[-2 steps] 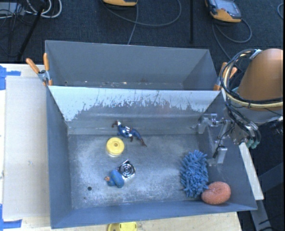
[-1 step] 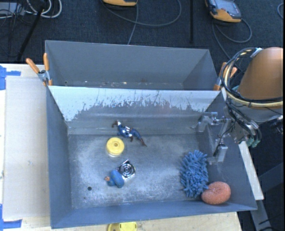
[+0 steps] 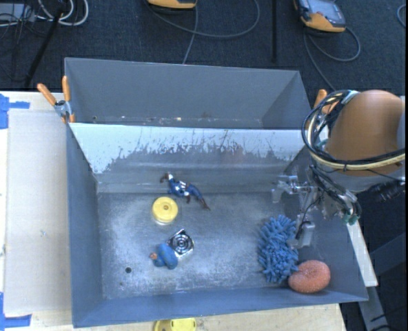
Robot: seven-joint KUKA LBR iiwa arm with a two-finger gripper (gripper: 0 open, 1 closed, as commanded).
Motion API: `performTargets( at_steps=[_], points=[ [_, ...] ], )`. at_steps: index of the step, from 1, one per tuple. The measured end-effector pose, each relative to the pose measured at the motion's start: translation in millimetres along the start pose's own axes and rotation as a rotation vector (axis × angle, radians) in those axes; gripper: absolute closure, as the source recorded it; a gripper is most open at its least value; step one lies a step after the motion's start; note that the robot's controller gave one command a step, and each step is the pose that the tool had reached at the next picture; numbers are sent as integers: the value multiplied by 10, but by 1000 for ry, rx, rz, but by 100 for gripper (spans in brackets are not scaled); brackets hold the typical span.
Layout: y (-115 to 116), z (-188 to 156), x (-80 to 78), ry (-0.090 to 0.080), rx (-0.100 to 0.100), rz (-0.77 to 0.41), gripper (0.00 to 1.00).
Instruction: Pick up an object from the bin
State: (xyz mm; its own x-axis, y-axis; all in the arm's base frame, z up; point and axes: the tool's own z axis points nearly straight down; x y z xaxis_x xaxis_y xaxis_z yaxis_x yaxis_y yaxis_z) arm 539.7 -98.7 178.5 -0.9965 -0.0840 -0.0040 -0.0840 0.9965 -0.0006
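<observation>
gripper [image 3: 303,232] hanging just beside shaggy blue microfibre duster [image 3: 276,252] | open or closed: can't tell tbh | tip: centre over the fluff, drop straight, pinch deep

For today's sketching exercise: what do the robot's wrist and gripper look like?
A rounded orange-brown cover caps the wrist, ringed by looped black and pale cables. Below it, the gripper is a slim assembly of grey metal and dark parts.

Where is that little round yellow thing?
The yellow disc lies left of centre on the bin floor, between a small blue toy figure behind it and a blue-and-silver piece in front.
</observation>
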Motion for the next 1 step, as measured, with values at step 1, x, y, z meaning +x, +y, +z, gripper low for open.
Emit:
performTargets(
  at_steps=[1],
  points=[
    [-197, 1073, 247, 11, -4, 65, 100]
  ],
)
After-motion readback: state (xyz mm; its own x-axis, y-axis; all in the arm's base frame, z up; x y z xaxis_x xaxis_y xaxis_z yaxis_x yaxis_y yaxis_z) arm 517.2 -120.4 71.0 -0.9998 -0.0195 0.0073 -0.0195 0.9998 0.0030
